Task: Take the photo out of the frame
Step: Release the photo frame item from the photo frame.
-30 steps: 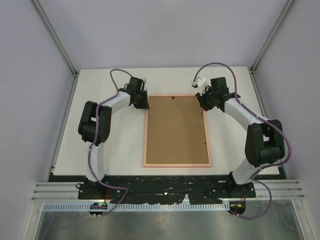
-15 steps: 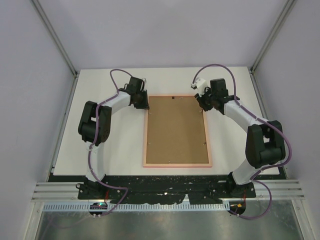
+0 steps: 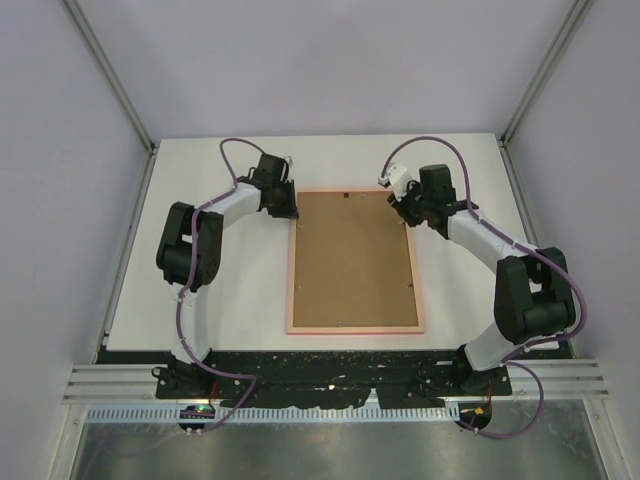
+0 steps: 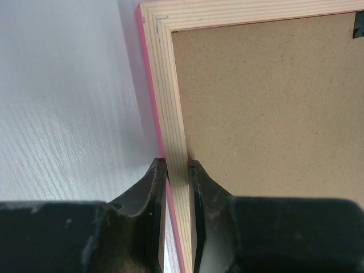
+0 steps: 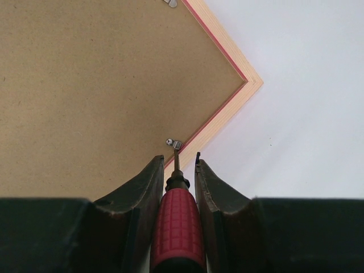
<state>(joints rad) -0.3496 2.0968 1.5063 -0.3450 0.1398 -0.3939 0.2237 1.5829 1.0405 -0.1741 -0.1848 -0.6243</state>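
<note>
The frame (image 3: 355, 328) lies face down on the white table, its pale wood back up, with the brown backing board (image 3: 350, 260) set in it. The photo is hidden under the board. My left gripper (image 3: 290, 212) is shut on the frame's left rail (image 4: 168, 85) near the far left corner, one finger on each side. My right gripper (image 3: 405, 212) is shut on a red-handled screwdriver (image 5: 177, 216). Its tip touches a small metal tab (image 5: 173, 143) on the backing board (image 5: 85, 85) beside the right rail (image 5: 227, 108), near the far right corner.
A second metal tab (image 5: 170, 3) sits along the far rail at the top edge of the right wrist view. A dark hanger (image 4: 358, 25) shows at the board's far edge. White table (image 3: 220, 290) surrounds the frame, with grey walls on three sides.
My right gripper has turned slightly with the screwdriver. The left gripper and frame have not moved.
</note>
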